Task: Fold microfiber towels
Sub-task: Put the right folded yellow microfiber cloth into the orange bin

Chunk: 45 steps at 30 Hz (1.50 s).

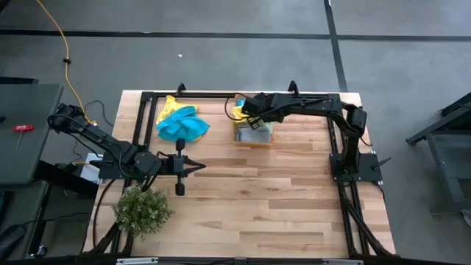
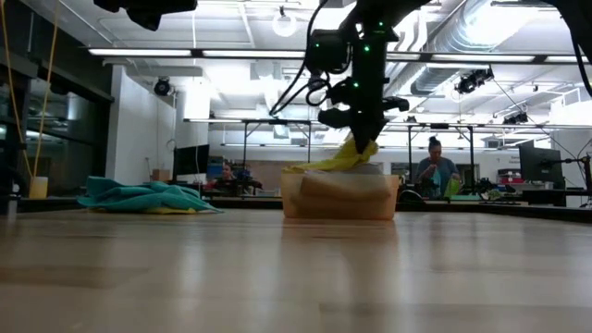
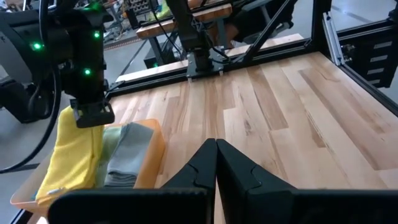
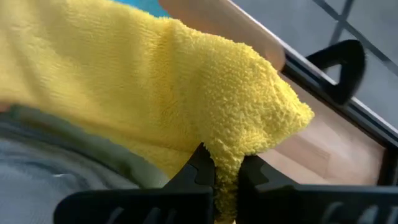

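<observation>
Desk point(image 1: 257, 199): light wood planks, black frame. Right arm stretched across the far side, its right claw point(image 4: 225, 167) pointing down over the orange bin point(image 1: 254, 135), pinching a fold of the yellow towel point(image 4: 155, 93); the cloth hangs from the claw into the bin, on top of folded grey and light green towels point(image 3: 124, 155). Left arm raised over the desk, left claw point(image 3: 216, 163) pressed together, holding nothing. Teal towel heap point(image 1: 181, 122) lies beyond the left claw, beside the bin. Small plant point(image 1: 141, 209) in front and to the left of the left claw.
</observation>
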Motion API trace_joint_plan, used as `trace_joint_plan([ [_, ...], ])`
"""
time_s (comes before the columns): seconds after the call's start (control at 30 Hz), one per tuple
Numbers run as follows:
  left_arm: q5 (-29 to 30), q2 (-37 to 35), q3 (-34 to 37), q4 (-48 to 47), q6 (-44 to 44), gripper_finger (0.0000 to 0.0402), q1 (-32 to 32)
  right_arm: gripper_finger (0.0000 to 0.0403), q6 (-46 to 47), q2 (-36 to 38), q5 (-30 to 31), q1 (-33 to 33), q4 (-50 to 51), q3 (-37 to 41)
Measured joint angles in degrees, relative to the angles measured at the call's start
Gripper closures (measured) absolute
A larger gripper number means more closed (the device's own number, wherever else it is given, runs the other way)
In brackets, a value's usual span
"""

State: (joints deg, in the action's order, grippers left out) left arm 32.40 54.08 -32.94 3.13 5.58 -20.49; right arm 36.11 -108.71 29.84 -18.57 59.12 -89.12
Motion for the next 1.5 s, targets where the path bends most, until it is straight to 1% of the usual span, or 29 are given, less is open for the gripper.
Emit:
trace_joint_plan([
  [0.13,0.0,0.0,0.0,0.0,-0.2,0.0401,0.0,0.0402,1.3,0.0,1.6,-0.9,-0.4,0.0],
  [0.3,-0.1,0.0,0.0,0.0,-0.8,0.0401,0.0,0.0402,2.1,-0.7,-1.2,-2.9,-1.0,0.0],
  [0.43,-0.2,0.0,0.0,0.1,-0.8,0.0401,0.0,0.0402,0.1,-1.1,0.0,-3.5,-4.7,0.0],
  [0.5,-0.2,0.0,0.0,0.1,-0.8,0.0401,0.0,0.0402,-1.7,-0.8,-1.1,-3.8,-9.4,0.0],
  [0.57,-0.2,0.0,0.0,0.1,-0.8,0.0401,0.0,0.0402,-3.9,-0.3,-3.9,-3.9,-14.1,-0.1],
  [0.7,-0.2,0.0,0.0,0.1,-0.8,0.0401,0.0,0.0402,-6.9,-0.2,-11.1,-3.9,-22.3,-3.2],
  [0.83,-0.2,0.0,0.0,0.1,-0.8,0.0401,0.0,0.0402,-8.0,-0.1,-22.9,-3.9,-33.5,-5.7],
  [0.87,-0.2,0.0,0.0,0.1,-0.8,0.0401,0.0,0.0402,-7.9,-0.1,-24.9,-3.9,-36.1,-6.0],
  [1.03,0.0,0.0,0.0,0.1,-0.1,0.0401,0.0,0.0402,-5.7,-0.7,-28.6,-4.9,-43.4,-6.5],
  [1.1,0.0,0.0,0.0,0.1,0.0,0.0401,0.0,0.0402,-4.8,-1.9,-28.8,-5.6,-43.9,-6.5],
  [1.23,0.0,0.0,0.0,0.1,0.2,0.0402,0.0,0.0402,-2.3,-5.0,-27.3,-7.2,-44.0,-5.8],
  [1.37,0.0,0.0,0.0,-0.1,0.2,0.0401,0.0,0.0402,-0.3,-9.1,-26.7,-8.5,-41.2,-5.6],
  [1.43,0.0,0.0,0.0,-0.3,0.2,0.0401,0.0,0.0402,-0.1,-9.8,-25.2,-8.9,-39.4,-5.6],
  [1.5,0.0,0.0,0.0,-0.3,0.2,0.0401,0.0,0.0402,-0.4,-9.7,-22.5,-9.0,-36.4,-5.6],
])
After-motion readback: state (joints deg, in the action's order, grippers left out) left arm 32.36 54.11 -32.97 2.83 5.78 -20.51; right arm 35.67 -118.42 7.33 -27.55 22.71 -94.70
